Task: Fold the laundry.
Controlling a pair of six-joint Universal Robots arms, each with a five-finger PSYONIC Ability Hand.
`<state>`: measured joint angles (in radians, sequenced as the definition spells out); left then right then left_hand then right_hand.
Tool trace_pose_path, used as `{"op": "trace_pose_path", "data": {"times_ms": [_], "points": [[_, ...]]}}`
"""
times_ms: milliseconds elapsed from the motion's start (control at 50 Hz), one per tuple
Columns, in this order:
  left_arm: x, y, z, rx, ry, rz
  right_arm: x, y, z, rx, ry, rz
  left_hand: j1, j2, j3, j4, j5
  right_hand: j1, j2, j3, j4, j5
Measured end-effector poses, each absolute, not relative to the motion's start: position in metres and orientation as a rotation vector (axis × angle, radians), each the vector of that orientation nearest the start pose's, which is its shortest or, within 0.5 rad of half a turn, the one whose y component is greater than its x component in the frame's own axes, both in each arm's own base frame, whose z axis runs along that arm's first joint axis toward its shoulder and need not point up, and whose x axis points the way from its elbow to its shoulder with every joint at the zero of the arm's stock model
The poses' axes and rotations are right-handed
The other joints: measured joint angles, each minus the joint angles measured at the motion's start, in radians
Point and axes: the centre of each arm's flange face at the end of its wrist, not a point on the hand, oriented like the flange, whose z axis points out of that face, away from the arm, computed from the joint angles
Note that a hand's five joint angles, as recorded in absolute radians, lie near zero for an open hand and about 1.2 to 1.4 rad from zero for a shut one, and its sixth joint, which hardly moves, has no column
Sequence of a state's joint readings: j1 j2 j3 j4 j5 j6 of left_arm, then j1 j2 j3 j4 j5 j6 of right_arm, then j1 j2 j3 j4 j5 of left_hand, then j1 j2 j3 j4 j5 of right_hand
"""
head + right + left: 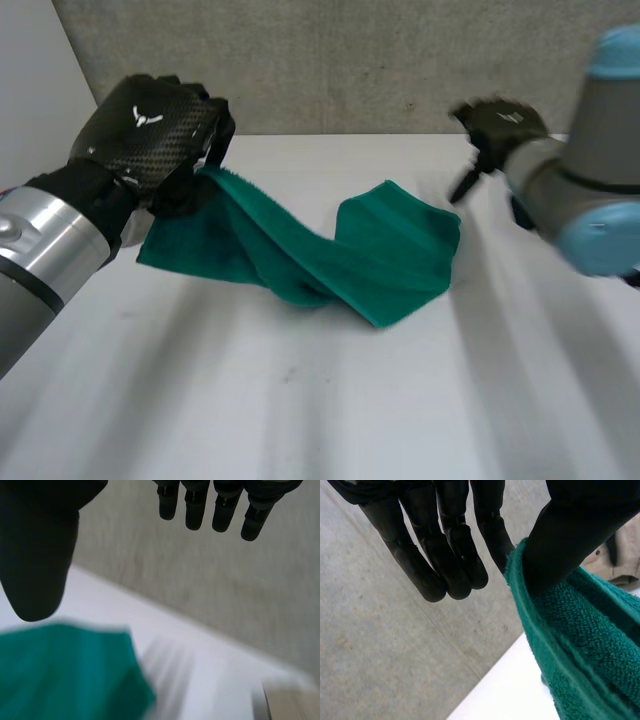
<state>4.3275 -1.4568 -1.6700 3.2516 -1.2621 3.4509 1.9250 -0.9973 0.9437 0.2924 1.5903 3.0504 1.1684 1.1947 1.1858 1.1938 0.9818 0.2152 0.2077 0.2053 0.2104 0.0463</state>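
A green towel (pixel 380 250) lies crumpled on the white table (pixel 300 400), its left end lifted off the surface. My left hand (pixel 150 125) holds that raised end. In the left wrist view the towel's edge (pixel 590 645) is pinched between the thumb and the nearest finger, while the other fingers (pixel 445 545) stay straight. My right hand (pixel 497 125) hovers above the table just past the towel's right end, open and holding nothing. In the right wrist view its thumb (pixel 35 555) and fingers are spread apart above the towel's corner (pixel 65 675).
A grey wall (pixel 350 60) runs behind the table's far edge. A beige cloth (pixel 620 555) lies beyond the towel in the left wrist view. A beige thing (pixel 295 702) sits at the table's edge in the right wrist view.
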Motion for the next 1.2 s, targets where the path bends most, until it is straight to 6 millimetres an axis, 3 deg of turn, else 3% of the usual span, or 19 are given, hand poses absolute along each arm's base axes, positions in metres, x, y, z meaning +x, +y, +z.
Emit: {"op": "trace_pose_path", "data": {"times_ms": [60, 120, 220, 320, 460, 600, 760, 860, 960, 1080, 1120, 1200], "points": [[-0.258, -0.200, 0.333, 1.132, 1.940, -2.559, 0.242, -0.320, 0.259, -0.466, 2.445, -1.681, 0.000, 0.000, 0.000, 0.000, 0.000, 0.036, 0.041, 0.042, 0.038, 0.036], [-0.265, -0.194, 0.346, 1.132, 1.900, -2.600, 0.222, -0.286, 0.239, -0.390, 2.535, -1.428, 0.000, 0.000, 0.000, 0.000, 0.000, 0.167, 0.167, 0.178, 0.165, 0.164], [-0.274, -0.183, 0.361, 1.154, 1.866, -2.641, 0.221, -0.252, 0.199, -0.283, 2.480, -1.187, 0.000, 0.000, 0.000, 0.000, 0.000, 0.235, 0.223, 0.241, 0.241, 0.236], [-0.280, -0.171, 0.371, 1.183, 1.847, -2.668, 0.236, -0.239, 0.167, -0.224, 2.376, -1.145, 0.000, 0.000, 0.000, 0.001, 0.000, 0.225, 0.220, 0.236, 0.229, 0.215], [-0.284, -0.157, 0.377, 1.203, 1.822, -2.700, 0.267, -0.248, 0.140, -0.203, 2.273, -1.288, 0.000, 0.002, 0.003, 0.003, 0.000, 0.080, 0.087, 0.075, 0.077, 0.044], [-0.283, -0.149, 0.382, 1.185, 1.808, -2.722, 0.302, -0.266, 0.125, -0.287, 2.263, -1.467, 0.000, 0.002, 0.003, 0.003, 0.000, 0.069, 0.065, 0.061, 0.067, 0.026], [-0.279, -0.144, 0.387, 1.150, 1.791, -2.744, 0.330, -0.276, 0.105, -0.374, 2.276, -1.537, 0.000, 0.002, 0.003, 0.003, 0.000, 0.073, 0.068, 0.069, 0.070, 0.049], [-0.276, -0.138, 0.392, 1.136, 1.776, -2.765, 0.343, -0.281, 0.097, -0.384, 2.267, -1.565, 0.000, 0.002, 0.003, 0.003, 0.000, 0.143, 0.154, 0.165, 0.152, 0.149], [-0.274, -0.133, 0.397, 1.125, 1.759, -2.787, 0.357, -0.288, 0.094, -0.391, 2.232, -1.614, 0.000, 0.002, 0.003, 0.003, 0.000, 0.515, 0.535, 0.533, 0.518, 0.510], [-0.272, -0.132, 0.397, 1.103, 1.765, -2.786, 0.365, -0.295, 0.094, -0.409, 2.203, -1.650, 0.000, 0.002, 0.003, 0.004, 0.000, 0.667, 0.668, 0.672, 0.666, 0.652], [-0.271, -0.133, 0.397, 1.093, 1.769, -2.786, 0.368, -0.295, 0.094, -0.411, 2.193, -1.653, 0.000, 0.002, 0.003, 0.003, 0.000, 0.625, 0.625, 0.628, 0.624, 0.611], [-0.270, -0.134, 0.398, 1.074, 1.769, -2.788, 0.374, -0.292, 0.096, -0.404, 2.182, -1.634, 0.000, 0.002, 0.003, 0.004, 0.000, 0.346, 0.337, 0.341, 0.336, 0.314]]}}
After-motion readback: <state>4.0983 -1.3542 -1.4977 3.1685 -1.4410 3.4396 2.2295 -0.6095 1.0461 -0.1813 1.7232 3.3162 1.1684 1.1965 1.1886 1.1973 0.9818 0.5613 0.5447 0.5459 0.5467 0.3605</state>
